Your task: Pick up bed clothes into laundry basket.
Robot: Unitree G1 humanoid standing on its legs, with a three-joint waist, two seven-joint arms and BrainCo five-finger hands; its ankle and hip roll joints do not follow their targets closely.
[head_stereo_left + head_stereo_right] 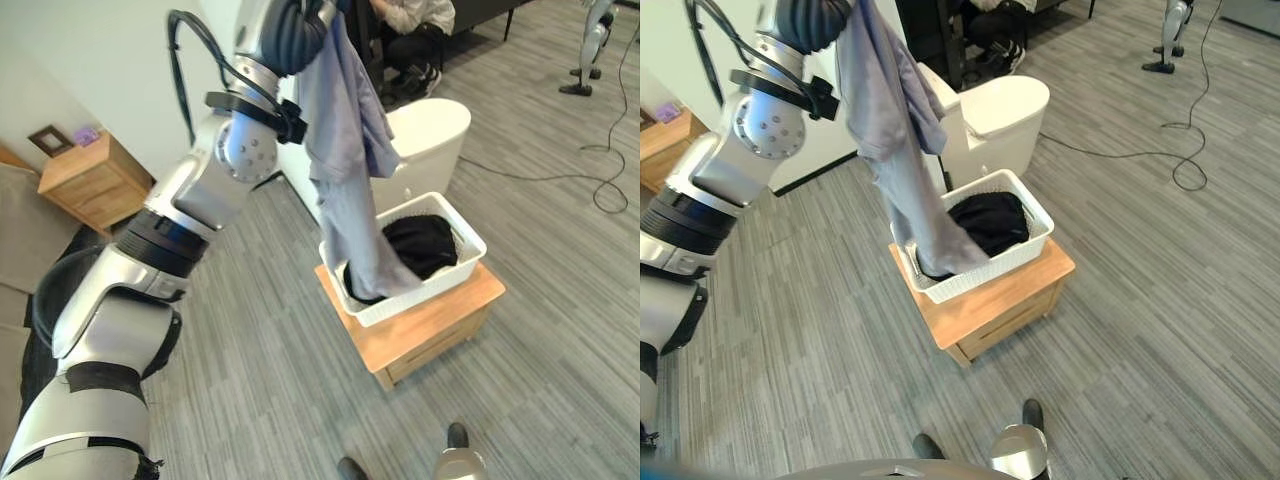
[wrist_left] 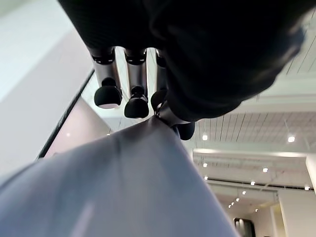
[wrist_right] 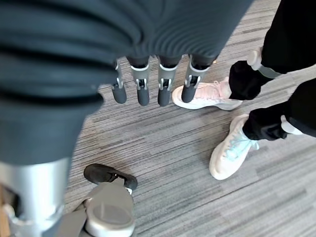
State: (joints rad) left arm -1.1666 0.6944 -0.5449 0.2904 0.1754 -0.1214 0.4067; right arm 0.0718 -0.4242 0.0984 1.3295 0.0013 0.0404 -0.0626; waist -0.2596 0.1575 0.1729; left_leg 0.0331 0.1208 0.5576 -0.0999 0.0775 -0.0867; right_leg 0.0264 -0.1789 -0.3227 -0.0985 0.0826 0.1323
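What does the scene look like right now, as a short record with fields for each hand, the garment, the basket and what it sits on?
left hand: raised high, pinching the top of the grey garment
grey garment: hanging down, lower end inside the basket
laundry basket: white, holds a black garment beside the grey one
support: small wooden cabinet under the basket
right hand: hanging over the floor, fingers straight, holding nothing
bystander: person's white shoes near the right hand

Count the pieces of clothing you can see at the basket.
2. A grey garment hangs from the left hand, its lower end inside the basket. A black garment lies in the basket beside it. More could lie hidden underneath.
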